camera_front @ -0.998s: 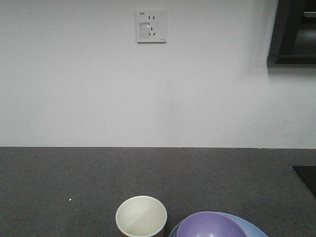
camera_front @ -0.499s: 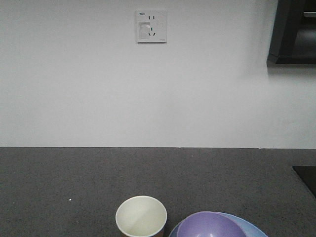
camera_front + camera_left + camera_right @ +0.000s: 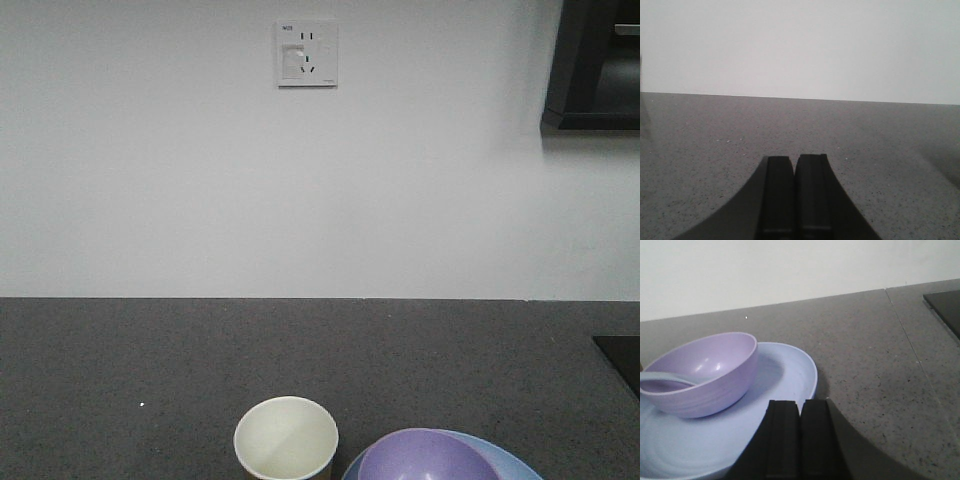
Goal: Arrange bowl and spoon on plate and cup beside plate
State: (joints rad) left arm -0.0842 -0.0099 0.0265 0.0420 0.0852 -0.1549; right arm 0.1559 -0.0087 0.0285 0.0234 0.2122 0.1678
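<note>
Okay, checking where I stand. On the right wrist view the bowl (image 3: 705, 372) sits on the plate (image 3: 790, 375), toward its left side, and I can see the spoon (image 3: 665, 377) lying inside the bowl with its handle over the near-left rim. It looks pale there, tinted by the bowl, but it reads as the spoon. So bowl and spoon are on the plate, which I count as done.

Front view now: the cup (image 3: 286, 438) stands upright on the counter (image 3: 150, 360), just beside the plate (image 3: 515, 462) on its left, mouth up, nothing inside. The bowl (image 3: 425, 455) shows just right of it. Whether cup and plate touch I cannot tell, the frame cuts them off low.

My right tool (image 3: 800, 440) hangs low at the near edge of the plate, fingers pressed together, gripping nothing. My left tool (image 3: 796, 197) is over bare counter, fingers likewise closed against each other, nothing between them, no task item in its view.

My read: all three placements look finished. What is left, if anything, is pulling the arms clear, taking care that the right one does not nudge the plate rim.
</note>
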